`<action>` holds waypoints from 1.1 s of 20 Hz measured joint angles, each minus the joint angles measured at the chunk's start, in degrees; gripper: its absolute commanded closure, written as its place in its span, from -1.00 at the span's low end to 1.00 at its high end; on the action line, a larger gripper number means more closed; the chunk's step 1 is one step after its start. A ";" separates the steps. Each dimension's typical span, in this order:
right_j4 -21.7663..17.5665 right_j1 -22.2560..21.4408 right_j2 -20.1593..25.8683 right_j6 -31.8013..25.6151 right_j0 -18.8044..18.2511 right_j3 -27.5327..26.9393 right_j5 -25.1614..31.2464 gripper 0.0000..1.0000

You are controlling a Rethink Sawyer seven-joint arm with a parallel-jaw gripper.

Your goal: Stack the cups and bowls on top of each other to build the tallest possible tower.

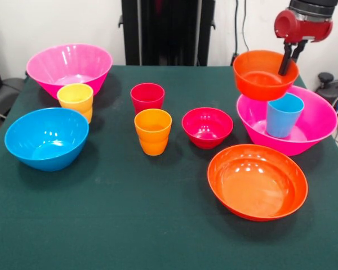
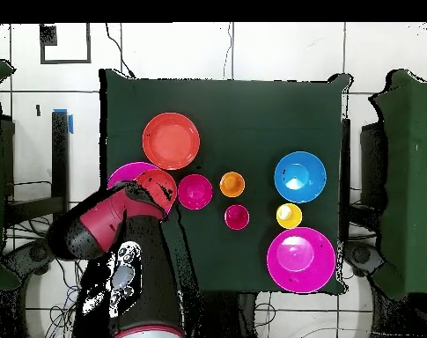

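Open green cloth (image 1: 129, 225) up front; red cup (image 1: 147, 97) and orange cup (image 1: 153, 131) crowded mid-table.

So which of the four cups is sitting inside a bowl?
The blue cup, upright inside the right-hand pink bowl. The red, orange and yellow cups stand on the table.

Glossy plastic ware on a matt cloth counter.
I see bright highlights on the wide shallow orange plastic bowl (image 1: 257, 181), the medium blue plastic bowl (image 1: 47, 138) and the small crimson plastic bowl (image 1: 207, 127), all smooth and shiny; the dark green cloth counter (image 1: 129, 214) looks dull and felt-like; the arm's red casing (image 1: 302, 25) appears smooth, slightly glossy.
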 measured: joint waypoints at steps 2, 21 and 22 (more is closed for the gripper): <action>0.78 0.02 -0.74 0.00 0.82 0.00 0.00 1.00; 5.11 3.48 -6.60 0.32 9.24 -1.03 -0.01 1.00; 5.37 4.02 -6.90 0.34 9.61 -1.21 -0.01 1.00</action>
